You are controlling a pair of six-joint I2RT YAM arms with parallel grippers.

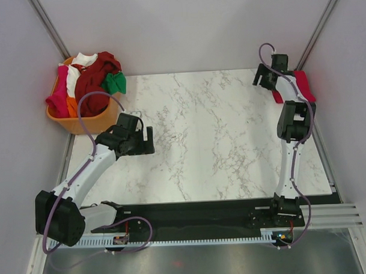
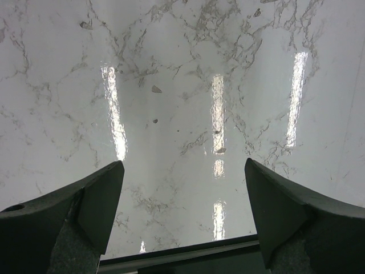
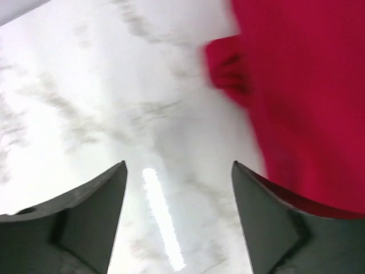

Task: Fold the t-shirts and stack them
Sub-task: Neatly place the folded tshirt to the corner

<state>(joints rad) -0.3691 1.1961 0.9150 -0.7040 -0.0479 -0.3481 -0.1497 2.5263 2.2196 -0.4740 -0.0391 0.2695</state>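
A folded crimson red t-shirt lies at the table's far right edge; in the right wrist view the same red t-shirt fills the upper right. My right gripper hovers just left of it, open, with only bare marble between its fingers. A heap of t-shirts, maroon, white, magenta, orange and green, fills the orange basket at the far left. My left gripper hangs open over bare marble near that basket, its fingers wide apart and empty.
The marble table top spreads between the two arms. Grey walls close in on both sides and at the back. A black strip with the arm bases runs along the near edge.
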